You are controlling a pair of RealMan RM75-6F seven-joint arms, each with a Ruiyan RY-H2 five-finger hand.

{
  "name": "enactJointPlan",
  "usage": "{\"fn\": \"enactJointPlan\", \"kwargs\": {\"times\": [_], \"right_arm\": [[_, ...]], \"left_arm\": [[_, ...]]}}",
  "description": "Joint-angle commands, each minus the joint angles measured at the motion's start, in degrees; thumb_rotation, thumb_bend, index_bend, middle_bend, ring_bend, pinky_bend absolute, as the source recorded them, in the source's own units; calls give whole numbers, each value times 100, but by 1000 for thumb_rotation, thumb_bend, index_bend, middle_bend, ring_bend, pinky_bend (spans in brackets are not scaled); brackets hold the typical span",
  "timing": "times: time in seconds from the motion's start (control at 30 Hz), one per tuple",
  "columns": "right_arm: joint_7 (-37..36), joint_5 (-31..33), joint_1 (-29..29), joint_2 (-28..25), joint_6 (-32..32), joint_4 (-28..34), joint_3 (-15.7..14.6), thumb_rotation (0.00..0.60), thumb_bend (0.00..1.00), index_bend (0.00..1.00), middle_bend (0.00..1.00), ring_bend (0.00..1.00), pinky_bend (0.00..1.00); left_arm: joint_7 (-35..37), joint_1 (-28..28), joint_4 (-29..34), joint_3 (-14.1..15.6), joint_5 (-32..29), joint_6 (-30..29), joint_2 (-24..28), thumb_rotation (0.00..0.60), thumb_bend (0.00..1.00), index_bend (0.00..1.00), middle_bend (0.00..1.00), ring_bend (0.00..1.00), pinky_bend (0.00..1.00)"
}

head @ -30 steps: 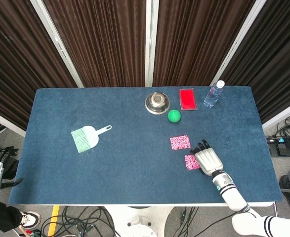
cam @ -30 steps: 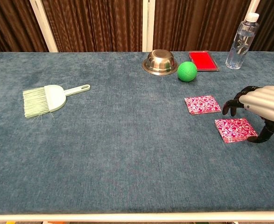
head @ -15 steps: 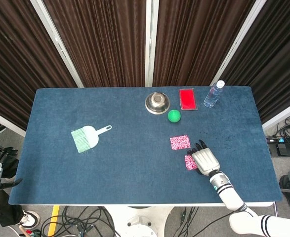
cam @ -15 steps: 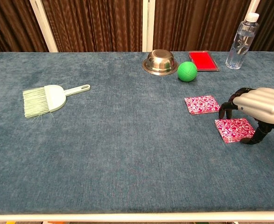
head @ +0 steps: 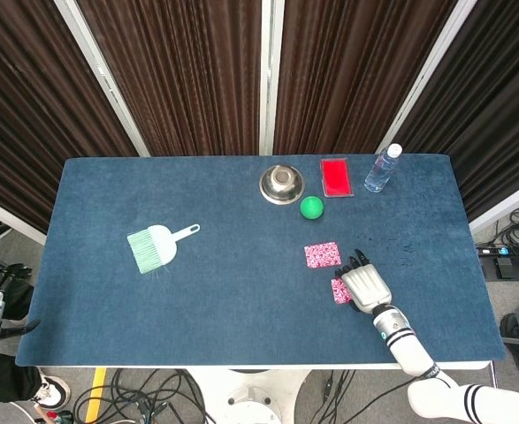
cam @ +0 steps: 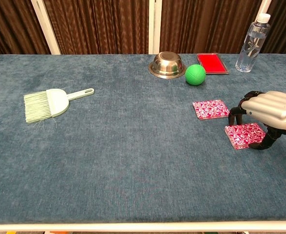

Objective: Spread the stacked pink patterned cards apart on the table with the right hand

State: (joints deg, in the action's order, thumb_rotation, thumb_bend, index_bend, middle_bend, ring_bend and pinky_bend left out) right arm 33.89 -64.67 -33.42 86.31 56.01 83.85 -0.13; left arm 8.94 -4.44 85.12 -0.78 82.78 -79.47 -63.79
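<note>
While the right hand [cam: 269, 109] touches it, the near card [cam: 244, 135] lies slightly skewed.

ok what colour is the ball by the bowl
Green ball, clearest in the chest view.

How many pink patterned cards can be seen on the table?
2. One card lies alone below the green ball; the other sits under the right hand. More may be stacked beneath it.
</note>
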Motion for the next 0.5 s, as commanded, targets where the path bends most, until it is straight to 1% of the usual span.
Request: {"fn": "enactJointPlan", "kwargs": {"times": [0.03, 0.5], "right_arm": [[10, -1, 9, 6, 14, 0, 7, 600, 178, 362, 374, 147, 15], [-122, -187, 59, -57, 147, 95, 62, 600, 199, 401, 414, 172, 17]], "left_arm": [[5, 2, -6, 3, 3, -1, 0, 600, 0, 200, 131, 114, 236], [41, 7, -9, -6, 7, -13, 12, 600, 0, 200, 131, 114, 236]]}}
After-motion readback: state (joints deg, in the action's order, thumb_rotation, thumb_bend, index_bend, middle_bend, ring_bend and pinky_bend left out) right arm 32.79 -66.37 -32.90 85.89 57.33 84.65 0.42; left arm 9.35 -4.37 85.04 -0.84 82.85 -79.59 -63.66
